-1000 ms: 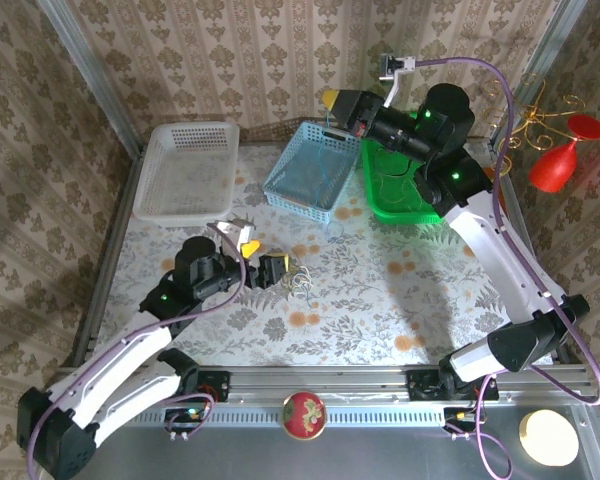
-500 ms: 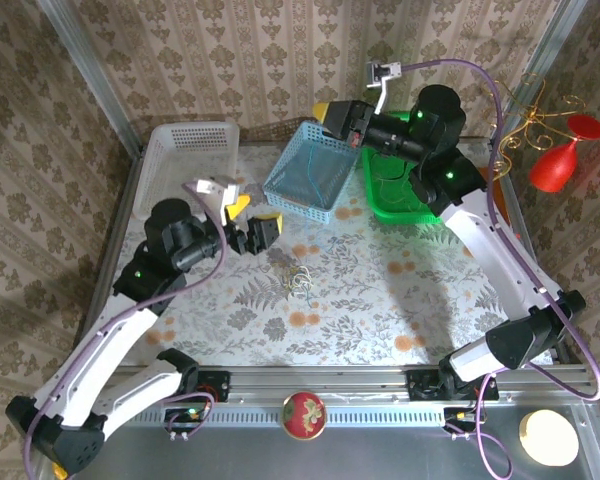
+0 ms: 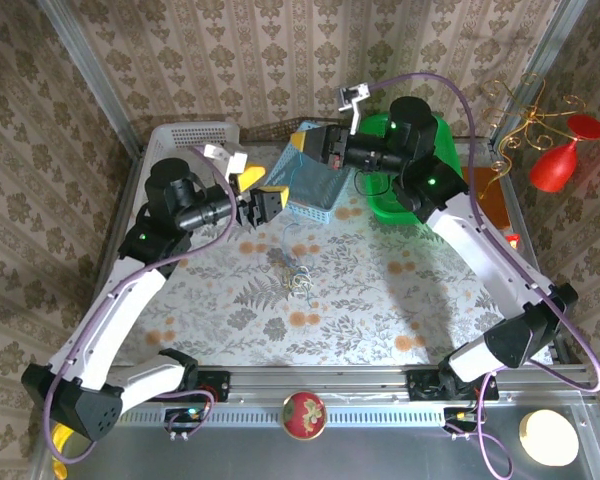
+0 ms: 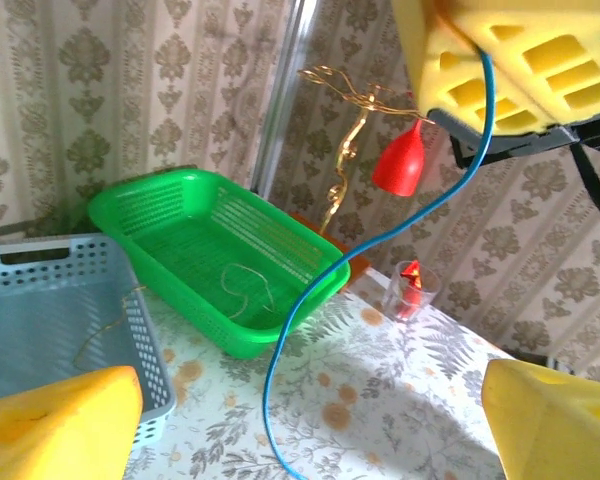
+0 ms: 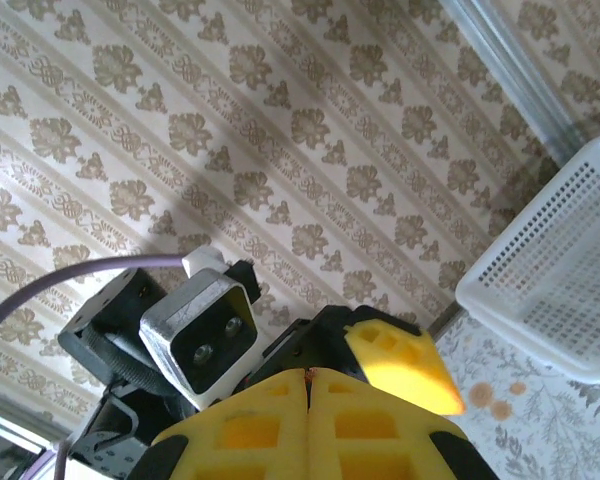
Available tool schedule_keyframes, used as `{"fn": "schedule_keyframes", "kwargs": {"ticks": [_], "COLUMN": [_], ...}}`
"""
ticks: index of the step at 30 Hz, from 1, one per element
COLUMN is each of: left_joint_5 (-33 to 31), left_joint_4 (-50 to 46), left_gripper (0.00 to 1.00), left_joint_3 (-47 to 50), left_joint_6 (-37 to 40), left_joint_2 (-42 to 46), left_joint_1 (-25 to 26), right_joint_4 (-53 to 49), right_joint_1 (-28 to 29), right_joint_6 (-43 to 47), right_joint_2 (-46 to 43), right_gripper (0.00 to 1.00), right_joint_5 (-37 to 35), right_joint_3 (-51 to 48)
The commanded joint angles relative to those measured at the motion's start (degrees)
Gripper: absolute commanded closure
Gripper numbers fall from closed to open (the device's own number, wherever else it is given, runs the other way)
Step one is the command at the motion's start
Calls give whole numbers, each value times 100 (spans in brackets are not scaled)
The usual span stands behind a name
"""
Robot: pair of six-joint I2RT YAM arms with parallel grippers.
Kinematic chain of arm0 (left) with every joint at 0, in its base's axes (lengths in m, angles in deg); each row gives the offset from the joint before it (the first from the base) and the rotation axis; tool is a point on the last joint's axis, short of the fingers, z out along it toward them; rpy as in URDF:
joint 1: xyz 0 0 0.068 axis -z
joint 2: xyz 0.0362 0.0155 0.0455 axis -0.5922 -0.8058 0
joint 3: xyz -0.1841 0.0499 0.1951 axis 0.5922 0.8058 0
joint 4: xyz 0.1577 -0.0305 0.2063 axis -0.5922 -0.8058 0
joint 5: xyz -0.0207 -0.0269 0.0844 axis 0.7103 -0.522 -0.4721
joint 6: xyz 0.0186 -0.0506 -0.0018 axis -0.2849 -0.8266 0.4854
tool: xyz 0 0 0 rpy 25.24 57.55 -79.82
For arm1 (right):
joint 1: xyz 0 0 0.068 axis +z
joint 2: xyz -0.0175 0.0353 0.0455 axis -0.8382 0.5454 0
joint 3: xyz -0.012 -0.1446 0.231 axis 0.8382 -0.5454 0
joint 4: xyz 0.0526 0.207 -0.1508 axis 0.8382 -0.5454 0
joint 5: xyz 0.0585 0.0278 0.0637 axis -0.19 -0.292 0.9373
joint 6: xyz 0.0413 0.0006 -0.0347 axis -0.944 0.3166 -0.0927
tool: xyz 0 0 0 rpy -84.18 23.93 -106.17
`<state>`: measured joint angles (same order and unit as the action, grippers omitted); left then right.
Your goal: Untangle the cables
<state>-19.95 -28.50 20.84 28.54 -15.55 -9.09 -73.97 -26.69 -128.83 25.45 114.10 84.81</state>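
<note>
- I am working over the flowered table (image 3: 400, 300). My left arm is sitting higher and further back than a second ago and my right arm a little lower, the two meeting near the blue basket (image 3: 310, 190).
- My left arm is climbing away from the low spot beside the knot where it was a second ago. My right arm is swinging leftward from over the green basket (image 3: 385, 205).
- My right pincer (image 3: 298, 140) is staying clenched, and in the left wrist view a blue cable (image 4: 310, 290) is hanging out of it.
- My left pincer (image 3: 263, 197) is standing wide apart and gripping nothing, with its fingers straddling that dangling blue cable.
- The knot (image 3: 296, 280) is lying on the table below and between my pincers. I cannot tell whether the blue cable's lower end is coming free of it, so I am judging this strand as lifted but not yet separated.
- A pale strand (image 4: 248, 290) is lying in the green basket, apparently already sorted.
</note>
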Motion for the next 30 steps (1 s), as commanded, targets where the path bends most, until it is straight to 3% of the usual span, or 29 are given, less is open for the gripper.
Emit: {"fn": "schedule_keyframes", "kwargs": {"ticks": [1,7,14,17,20,24,27,30], "left_joint_5": [573,732,773,784,761,659,495,354], "left_joint_4": [245,432,616,652,752,833,892,1076], "left_gripper": [13,17,28,46,72,100,100,100], "left_joint_3": [-235,-309,-346,-325,-251,-157,-120,-109], "left_joint_6": [108,91,71,69,20,-27,-95,-279], "left_joint_2": [-109,-356,-557,-588,-572,-537,-511,-485], "left_joint_1": [-40,-35,-42,-51,-53,-73,-77,-396], "right_joint_4": [-44,-28,108,151,197,222,232,252], "right_joint_1": [117,302,415,428,436,429,402,308], "right_joint_6": [115,45,-138,-191,-239,-256,-256,-263], "right_joint_2": [123,272,348,375,381,386,338,229], "right_gripper": [100,100,100,100,100,100,87,66], "right_joint_5": [244,302,338,310,298,251,197,159], "right_joint_3": [86,181,200,203,202,202,213,192]}}
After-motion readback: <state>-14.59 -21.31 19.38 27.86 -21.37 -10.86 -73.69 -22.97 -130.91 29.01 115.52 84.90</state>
